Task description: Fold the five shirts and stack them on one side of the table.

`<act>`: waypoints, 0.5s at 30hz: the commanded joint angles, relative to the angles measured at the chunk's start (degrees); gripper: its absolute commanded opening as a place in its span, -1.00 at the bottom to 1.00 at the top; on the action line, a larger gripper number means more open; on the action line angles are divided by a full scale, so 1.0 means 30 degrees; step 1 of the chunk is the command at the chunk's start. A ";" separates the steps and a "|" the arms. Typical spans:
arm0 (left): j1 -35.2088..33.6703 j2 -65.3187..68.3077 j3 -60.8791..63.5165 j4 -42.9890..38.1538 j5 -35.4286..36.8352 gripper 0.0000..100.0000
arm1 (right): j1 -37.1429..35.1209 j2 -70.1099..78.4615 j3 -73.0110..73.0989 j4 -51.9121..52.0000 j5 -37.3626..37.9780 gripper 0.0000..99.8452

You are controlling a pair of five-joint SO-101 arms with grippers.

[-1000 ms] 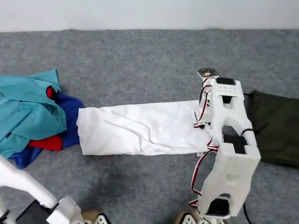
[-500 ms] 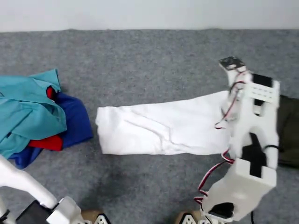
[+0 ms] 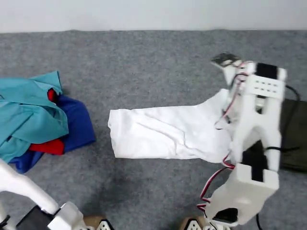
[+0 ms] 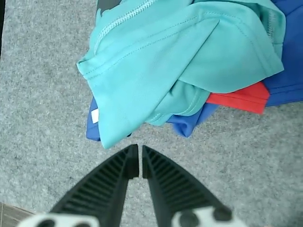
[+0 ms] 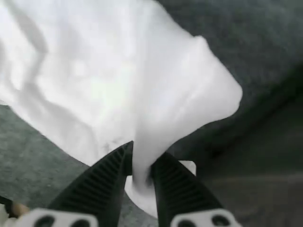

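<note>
Near the middle of the table, the white shirt is laid out as a long folded band, and its right end appears to be raised from the surface. That end is pinched by the right gripper, whose jaws are closed on a gathered fold of cloth. The left gripper is held over the near left of the table, its jaws pressed together with nothing between them. Just beyond it a heap is seen, with a teal shirt lying over a red shirt and a blue shirt. A dark green shirt lies folded at the right edge, partly hidden by the right arm.

The white shirt is judged to be light, soft and without stiffness, so only the pinched part can be lifted while the rest hangs or drags on the rough grey surface. A single-point hold is likely to let the folds open or twist. A better hold would probably be taken at a corner or along a folded edge, through all layers together, and the far left end may need to be steadied.
</note>
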 commanded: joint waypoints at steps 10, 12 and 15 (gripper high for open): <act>0.1729 -0.0703 -0.0044 0.0322 -0.0059 -0.95 | -0.7575 -0.3355 -0.1114 0.0396 -0.4571 -0.98; 0.1670 -0.0703 -0.0044 0.0322 -0.0059 -0.95 | -0.8630 -0.3121 -0.1084 -0.0161 -0.5158 -0.98; 0.1641 -0.0703 -0.0044 0.0322 -0.0059 -0.95 | -0.9773 -0.2330 -0.1084 -0.1304 -0.5919 -0.98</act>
